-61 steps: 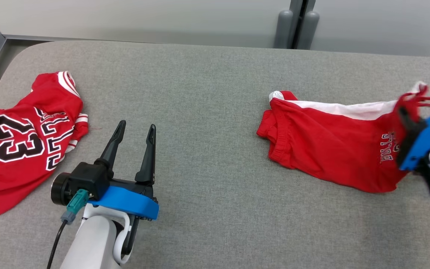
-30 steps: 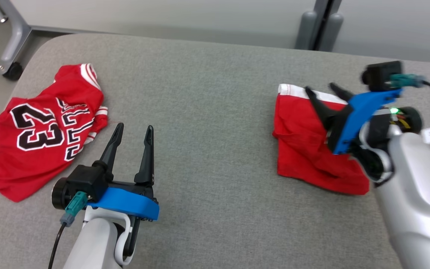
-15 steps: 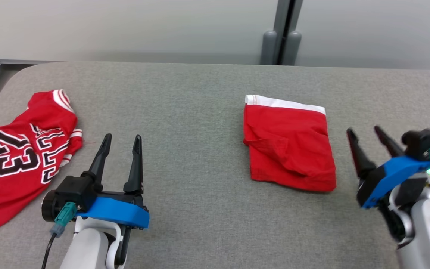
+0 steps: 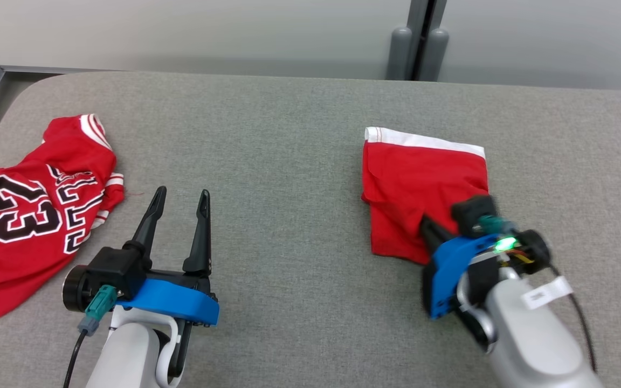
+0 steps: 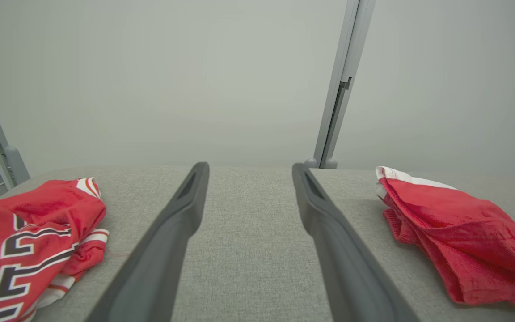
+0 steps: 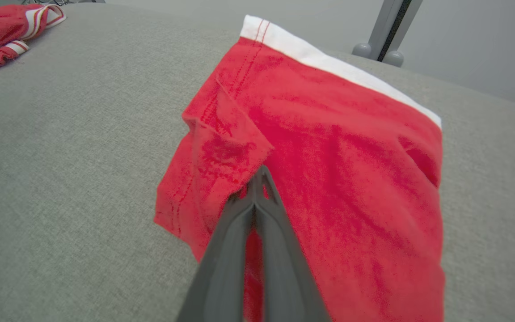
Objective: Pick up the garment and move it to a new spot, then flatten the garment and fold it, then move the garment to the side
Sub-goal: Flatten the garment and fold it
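Grey table (image 4: 289, 134) bears folded red shorts (image 4: 423, 178) pinched by right end effector (image 6: 259, 179).

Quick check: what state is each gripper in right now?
Left gripper: open, holding nothing.
Right gripper: jaws shut on the shorts.

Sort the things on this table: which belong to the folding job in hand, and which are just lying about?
In the job: folded red shorts; right gripper, jaws shut on them.
Lying about: red number 23 jersey at the left of the table; left gripper, jaws open, holding nothing.
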You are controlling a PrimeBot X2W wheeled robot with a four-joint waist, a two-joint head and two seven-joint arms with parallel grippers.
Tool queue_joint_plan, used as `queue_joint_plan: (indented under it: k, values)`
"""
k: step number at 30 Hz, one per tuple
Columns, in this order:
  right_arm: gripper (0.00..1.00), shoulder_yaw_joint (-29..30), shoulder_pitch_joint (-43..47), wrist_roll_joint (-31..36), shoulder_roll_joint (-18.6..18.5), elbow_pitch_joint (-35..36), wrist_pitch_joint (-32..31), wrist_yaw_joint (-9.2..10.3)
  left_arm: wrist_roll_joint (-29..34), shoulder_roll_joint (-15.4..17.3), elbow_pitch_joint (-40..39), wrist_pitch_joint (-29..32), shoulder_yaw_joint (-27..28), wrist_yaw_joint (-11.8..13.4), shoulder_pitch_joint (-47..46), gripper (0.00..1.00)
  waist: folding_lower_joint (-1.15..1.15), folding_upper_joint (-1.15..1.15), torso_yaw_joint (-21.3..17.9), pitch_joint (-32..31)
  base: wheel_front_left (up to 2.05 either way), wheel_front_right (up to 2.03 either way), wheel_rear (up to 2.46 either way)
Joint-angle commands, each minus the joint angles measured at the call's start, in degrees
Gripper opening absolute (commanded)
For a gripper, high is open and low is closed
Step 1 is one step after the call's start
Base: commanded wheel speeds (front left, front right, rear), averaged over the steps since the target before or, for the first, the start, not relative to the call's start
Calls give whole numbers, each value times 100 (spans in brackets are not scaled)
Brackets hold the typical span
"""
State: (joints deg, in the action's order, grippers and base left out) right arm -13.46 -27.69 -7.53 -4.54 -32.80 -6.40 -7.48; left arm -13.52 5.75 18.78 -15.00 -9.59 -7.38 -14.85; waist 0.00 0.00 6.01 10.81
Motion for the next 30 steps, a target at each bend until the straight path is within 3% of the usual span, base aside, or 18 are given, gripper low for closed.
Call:
queue_joint_plan:
  k: [1,7,12,14,15,19,24,30]
  values:
    - [0,-242,-66,-73,69,-112,26,-3,13,29,22,-27,-2,-4,-108,100,0,0,37,-3,0,0,0]
    - [0,-1392,107,-1265,137,-47,-48,-3,-46,17,64,-27,23,-6,0,100,0,0,55,-100,0,0,0]
    - [0,-1407,311,-2040,-43,586,253,-2,-68,32,23,-27,209,41,177,100,0,0,-92,-256,0,0,0]
    - [81,-1268,429,-2140,-145,902,495,-4,-66,37,18,-27,275,67,258,100,0,0,-171,-330,0,0,0]
    - [100,-1110,527,-2236,-163,1060,613,-3,-58,41,26,-27,294,73,297,100,0,0,-199,-367,0,0,0]
    - [100,-168,919,-2076,-436,1533,935,-5,14,80,39,-27,368,88,415,100,0,0,-359,-513,0,0,0]
    - [100,959,1363,-1588,-454,2008,900,-3,63,113,59,-27,460,121,537,100,0,0,-556,-630,0,0,0]
    - [100,1543,1699,-1171,-333,2295,783,-4,30,185,123,-27,636,156,663,100,0,0,-761,-725,0,0,0]
